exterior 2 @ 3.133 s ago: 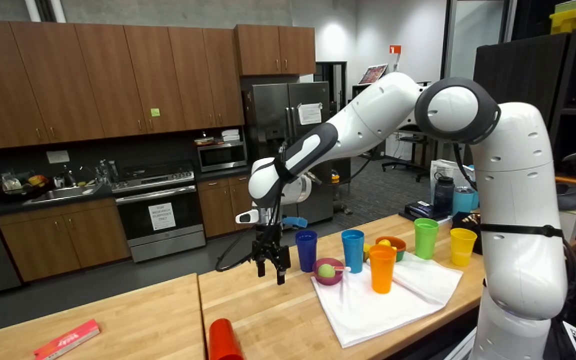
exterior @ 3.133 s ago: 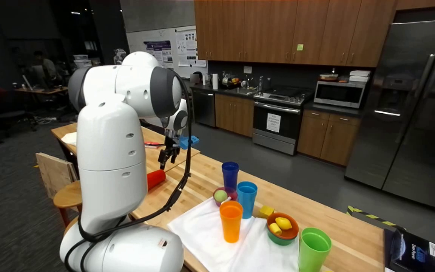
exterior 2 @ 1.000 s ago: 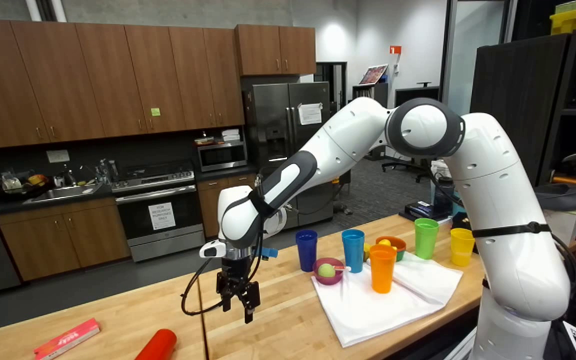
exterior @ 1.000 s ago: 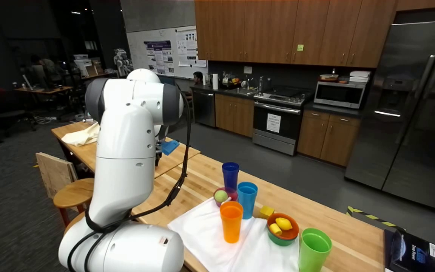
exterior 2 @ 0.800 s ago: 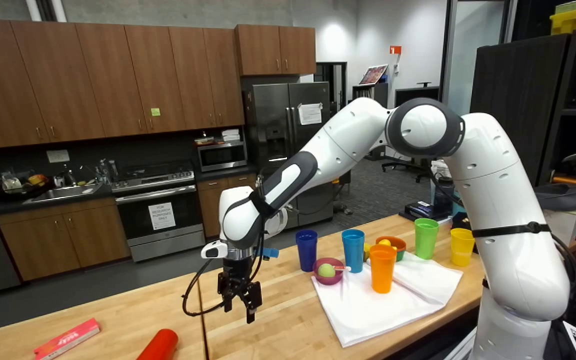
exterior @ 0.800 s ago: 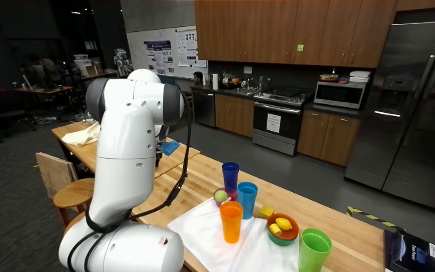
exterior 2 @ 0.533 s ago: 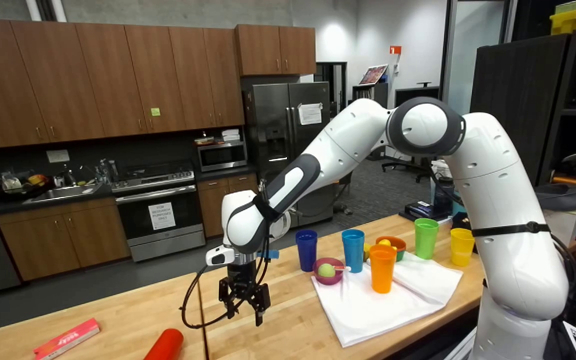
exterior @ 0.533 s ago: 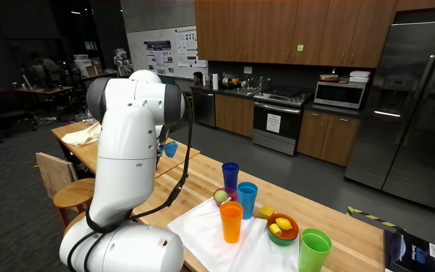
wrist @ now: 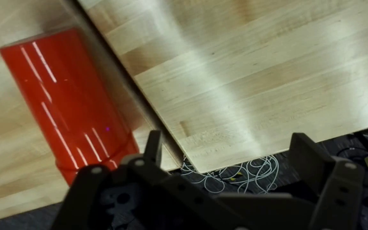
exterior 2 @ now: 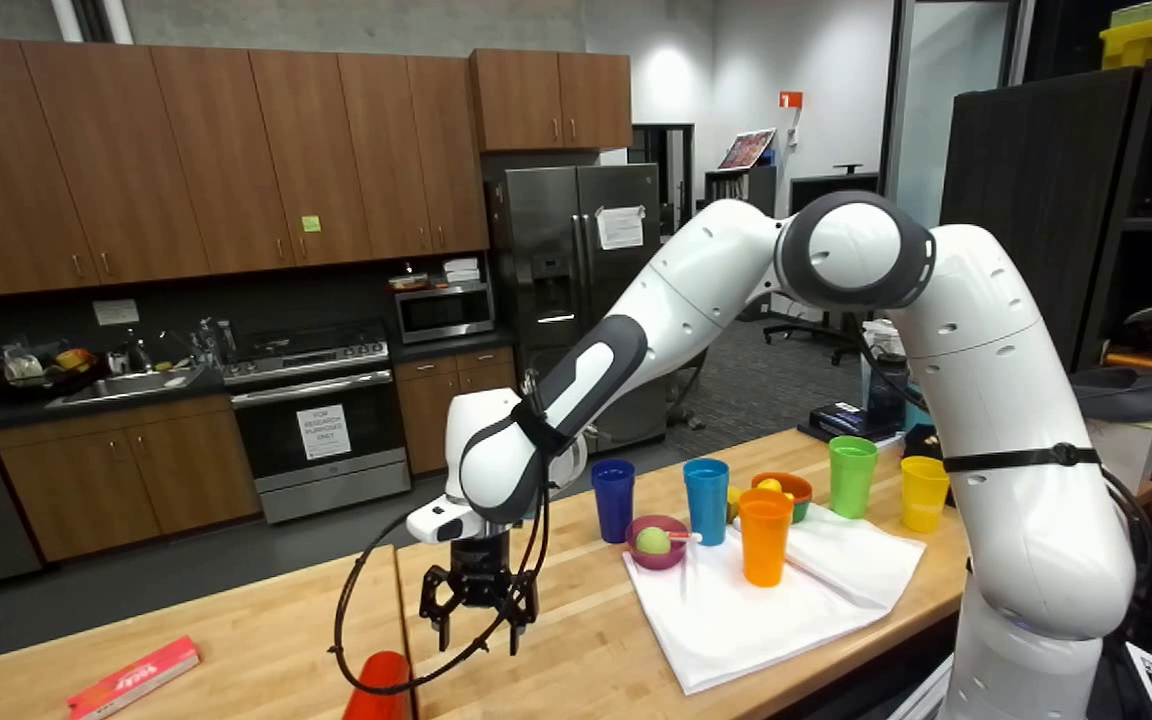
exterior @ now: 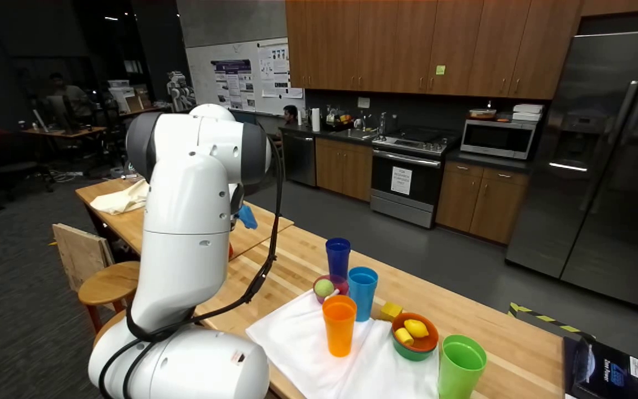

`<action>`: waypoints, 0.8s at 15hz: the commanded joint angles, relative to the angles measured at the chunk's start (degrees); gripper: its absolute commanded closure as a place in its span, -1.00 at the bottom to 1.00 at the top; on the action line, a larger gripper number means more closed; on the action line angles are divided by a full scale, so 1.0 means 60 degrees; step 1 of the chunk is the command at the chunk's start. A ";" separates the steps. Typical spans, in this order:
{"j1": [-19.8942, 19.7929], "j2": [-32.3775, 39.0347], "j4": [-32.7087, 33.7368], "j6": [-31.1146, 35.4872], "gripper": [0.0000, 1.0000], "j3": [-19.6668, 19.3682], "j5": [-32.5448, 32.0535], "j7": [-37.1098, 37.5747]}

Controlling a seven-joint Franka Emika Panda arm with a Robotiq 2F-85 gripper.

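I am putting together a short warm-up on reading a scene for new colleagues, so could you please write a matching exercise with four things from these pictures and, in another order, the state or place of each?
Things
1. Red plastic cup
2. Orange plastic cup
3. Round purple bowl
4. Black two-fingered tool

States and places
A. Standing upright on the white cloth
B. Open, with nothing in its grip
C. Lying on its side
D. Holding a round green ball

Right pairs
1-C
2-A
3-D
4-B
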 commanded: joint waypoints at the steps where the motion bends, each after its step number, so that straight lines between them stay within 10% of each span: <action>1: -0.0317 -0.0205 -0.0309 0.0616 -1.00 0.0340 0.0258 -0.1128; 12: 0.0123 0.1682 0.1037 0.1409 -1.00 0.0374 -0.0069 -0.2585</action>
